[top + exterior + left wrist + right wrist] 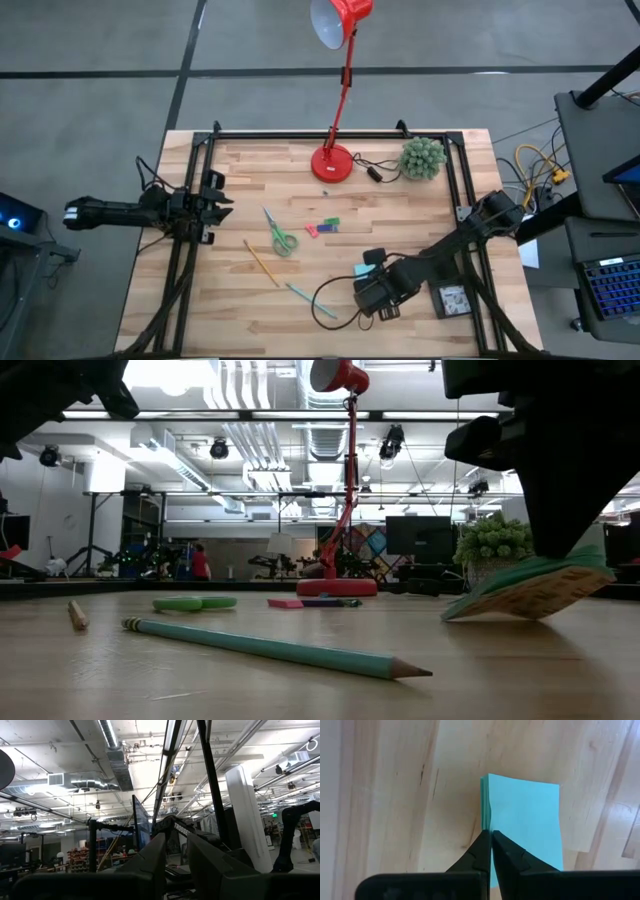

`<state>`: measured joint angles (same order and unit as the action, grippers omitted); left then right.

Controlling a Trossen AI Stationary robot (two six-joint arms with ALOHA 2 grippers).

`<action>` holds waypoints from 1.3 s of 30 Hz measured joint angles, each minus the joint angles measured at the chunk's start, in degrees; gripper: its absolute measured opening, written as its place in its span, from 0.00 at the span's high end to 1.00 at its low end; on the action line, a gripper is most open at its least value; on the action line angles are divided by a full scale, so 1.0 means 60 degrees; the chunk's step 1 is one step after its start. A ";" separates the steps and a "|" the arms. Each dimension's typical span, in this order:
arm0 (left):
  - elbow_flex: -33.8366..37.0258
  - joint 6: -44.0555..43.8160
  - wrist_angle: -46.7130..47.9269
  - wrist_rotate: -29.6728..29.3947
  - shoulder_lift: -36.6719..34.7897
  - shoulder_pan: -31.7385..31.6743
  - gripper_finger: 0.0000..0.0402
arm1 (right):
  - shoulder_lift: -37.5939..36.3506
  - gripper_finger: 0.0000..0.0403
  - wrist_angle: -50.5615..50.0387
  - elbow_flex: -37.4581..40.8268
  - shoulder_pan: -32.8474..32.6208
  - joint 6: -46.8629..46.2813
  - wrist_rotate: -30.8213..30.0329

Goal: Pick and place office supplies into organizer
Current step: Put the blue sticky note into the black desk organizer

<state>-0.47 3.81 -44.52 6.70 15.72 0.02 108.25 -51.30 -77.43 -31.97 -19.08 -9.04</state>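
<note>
My right gripper (491, 836) is shut on the light-teal sticky-note pad (522, 825) over the table's near right (366, 268). Farther left, lying flat on the wood, are the green-handled scissors (280, 236), the yellow pencil (262, 262), the teal pencil (305, 297) and small red and green pieces (322, 228). A dark tray, the organizer (452, 300), shows at the near right, partly under the right arm. My left gripper (215, 195) waits at the table's left edge, raised, its fingers (150, 860) a narrow gap apart with nothing between them. My right gripper pinches the pad between its two fingers at one edge (487, 826), near the middle of that edge. The fingers come from above, pointing steeply down. The pad hangs tilted below them (530, 590). Its low corner (450, 616) is at the tabletop; whether it touches, I cannot tell.
A red desk lamp (333, 160) and a green fuzzy plant (422, 158) stand at the far edge, with a cable between them. Black frame rails (330, 134) run along the table's far, left and right sides. Bare wood lies between the pad and the teal pencil.
</note>
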 joint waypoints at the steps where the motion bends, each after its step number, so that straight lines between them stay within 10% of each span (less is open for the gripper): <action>1: 0.0001 -0.0002 -0.0001 -0.0001 -0.0002 0.0001 0.84 | 0.0000 0.98 -0.0007 -0.0004 0.0000 -0.0002 0.0001; 39: -0.0001 -0.0007 -0.0003 0.0002 -0.0003 0.0002 0.84 | -0.0055 0.93 -0.0845 -0.1530 -0.0499 -0.1313 0.0091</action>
<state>-0.47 3.77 -44.53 6.72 15.70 0.03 107.92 -56.37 -86.61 -34.96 -26.96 -8.49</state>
